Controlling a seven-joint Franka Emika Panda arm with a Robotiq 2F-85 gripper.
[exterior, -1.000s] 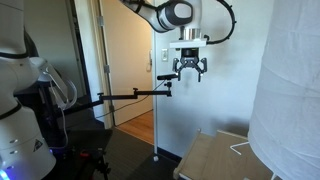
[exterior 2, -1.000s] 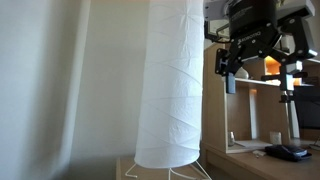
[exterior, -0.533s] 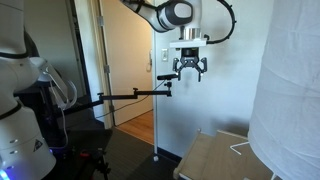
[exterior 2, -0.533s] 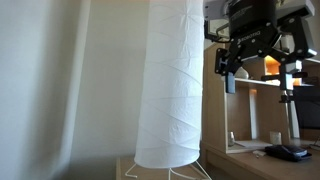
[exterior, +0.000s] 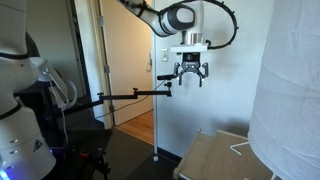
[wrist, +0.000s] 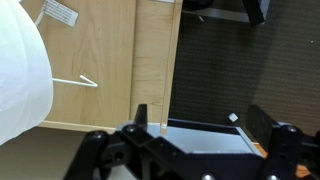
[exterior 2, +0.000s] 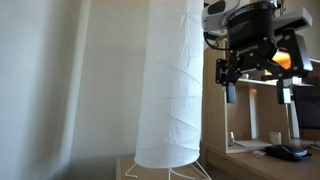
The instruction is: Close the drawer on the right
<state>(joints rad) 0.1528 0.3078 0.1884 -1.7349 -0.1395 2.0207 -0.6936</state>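
Observation:
The drawer unit is a low light-tan wooden box (exterior: 222,156) at the bottom right of an exterior view, with a thin white wire piece (exterior: 238,147) on its flat top. In the wrist view its pale top (wrist: 100,50) has a darker front edge (wrist: 156,60) and the white wire (wrist: 76,82). My gripper (exterior: 191,73) hangs high above the box, open and empty; it also shows in the exterior view (exterior 2: 247,82). In the wrist view its dark fingers (wrist: 202,128) frame the grey-blue wall with its dark baseboard beside the wooden edge.
A tall white paper lamp shade (exterior 2: 175,85) stands on the wooden top, close to my gripper; it also shows in the exterior view (exterior: 292,90) and the wrist view (wrist: 20,80). A camera boom (exterior: 135,95) and a white robot body (exterior: 20,110) stand nearby. Dark carpet (wrist: 215,60) lies beside the unit.
My gripper has shifted slightly down and sideways while staying open. The wooden box and the lamp have not moved.

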